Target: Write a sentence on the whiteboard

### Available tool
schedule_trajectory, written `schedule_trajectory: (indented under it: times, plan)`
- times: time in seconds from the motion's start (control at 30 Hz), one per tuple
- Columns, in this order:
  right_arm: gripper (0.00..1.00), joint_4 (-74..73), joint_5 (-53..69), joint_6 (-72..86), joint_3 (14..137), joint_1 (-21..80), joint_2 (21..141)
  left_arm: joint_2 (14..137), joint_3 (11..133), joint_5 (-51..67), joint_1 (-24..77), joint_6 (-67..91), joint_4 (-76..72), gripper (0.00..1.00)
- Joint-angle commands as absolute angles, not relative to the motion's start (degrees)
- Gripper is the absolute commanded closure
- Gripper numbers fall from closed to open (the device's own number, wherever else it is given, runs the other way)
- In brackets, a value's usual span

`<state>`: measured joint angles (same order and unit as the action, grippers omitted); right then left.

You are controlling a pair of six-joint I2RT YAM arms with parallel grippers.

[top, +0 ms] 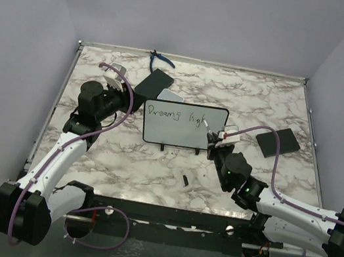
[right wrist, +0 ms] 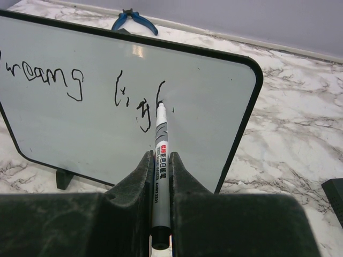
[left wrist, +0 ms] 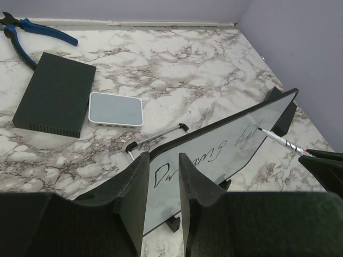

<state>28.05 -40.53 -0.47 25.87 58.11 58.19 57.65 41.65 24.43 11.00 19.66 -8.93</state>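
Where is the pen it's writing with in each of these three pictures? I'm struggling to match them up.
Top external: the marker is a small pale sliver at the upper right of the whiteboard.
Left wrist: the marker slants in from the right edge, tip on the whiteboard.
Right wrist: the marker stands centre, pointing up, tip on the whiteboard.
Shared landmark: the whiteboard's handwriting.

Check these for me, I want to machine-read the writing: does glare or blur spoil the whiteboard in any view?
Right wrist: whiteboard sharp, one small glint above the writing. Left wrist: writing upside down, steeply foreshortened. Top external: no glare, letters tiny.
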Motion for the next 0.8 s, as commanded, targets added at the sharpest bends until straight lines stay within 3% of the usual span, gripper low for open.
schedule_trajectory:
  times: [0.0,0.77]
  plan:
    - [1.00,29.6,-43.6,-1.2,26.9,57.9,58.1,56.7,40.9,24.5,11.3,19.4,-10.2,0.70]
    - [0.99,24.3,-44.3,4.0,25.5,57.9,57.3,56.6,40.9,24.5,11.3,19.4,-10.2,0.70]
